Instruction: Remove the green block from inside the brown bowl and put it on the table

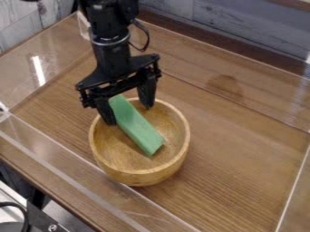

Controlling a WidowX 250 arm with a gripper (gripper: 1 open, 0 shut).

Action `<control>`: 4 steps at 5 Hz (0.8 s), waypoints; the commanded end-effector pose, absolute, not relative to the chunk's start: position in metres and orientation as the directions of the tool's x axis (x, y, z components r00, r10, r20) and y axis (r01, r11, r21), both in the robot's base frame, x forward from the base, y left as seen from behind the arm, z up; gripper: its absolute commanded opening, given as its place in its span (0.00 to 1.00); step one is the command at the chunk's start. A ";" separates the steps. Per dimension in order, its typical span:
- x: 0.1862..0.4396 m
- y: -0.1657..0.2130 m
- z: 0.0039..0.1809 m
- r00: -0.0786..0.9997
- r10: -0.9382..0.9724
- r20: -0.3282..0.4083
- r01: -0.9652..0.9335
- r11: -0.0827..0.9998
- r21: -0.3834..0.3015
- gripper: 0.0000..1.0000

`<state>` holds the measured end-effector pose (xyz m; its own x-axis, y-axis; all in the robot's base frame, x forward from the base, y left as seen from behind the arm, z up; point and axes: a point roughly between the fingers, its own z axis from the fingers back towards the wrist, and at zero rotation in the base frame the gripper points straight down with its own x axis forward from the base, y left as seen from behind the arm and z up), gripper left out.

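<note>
1 view, from above & in front of the bench (248,113), a dark brown wood-grain top w/ clear acrylic walls along its edges.

The round light-brown wooden bowl (115,156) w/ thick walls sits on the bench, low & left of centre in the pic. Grain shows on the rim & inner wall. Its shadow falls on the bench to the front.

The long flat bright green rectangular block (137,128) lies inside the bowl, tilted: upper end leans on the back-left rim, lower end is down toward the bowl's floor on the right side. It runs diagonally from upper left to lower right across the bowl. Faces plain & smooth.

The black tool (119,93) hangs from a black arm coming down from the top of the pic, pointing down. Its jaws are spread wide, released, nothing gripped. The 2 fingers stand either side of the block's upper end: 1 finger (92,100) to the left, just above the bowl's back-left rim, the other to the right, over the bowl's back edge. Block's top end shows between them. Can't tell if either finger touches the block or the rim; they look just beside, fingertips about level w/ the rim.

Behind the tool, near the top left, a clear acrylic piece (82,25) stands at the back of the bench, partly hidden by the arm. Grey planked wall (255,23) across the top right.
</note>
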<state>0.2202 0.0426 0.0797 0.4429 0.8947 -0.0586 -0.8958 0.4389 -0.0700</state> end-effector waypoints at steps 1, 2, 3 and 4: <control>0.225 0.043 0.082 0.430 0.902 -0.041 -0.899 0.425 -0.102 1.00; 0.228 0.041 0.079 0.428 0.903 -0.044 -0.900 0.422 -0.107 1.00; 0.230 0.040 0.077 0.428 0.903 -0.047 -0.900 0.421 -0.109 1.00; 0.232 0.039 0.075 0.428 0.902 -0.049 -0.900 0.421 -0.112 1.00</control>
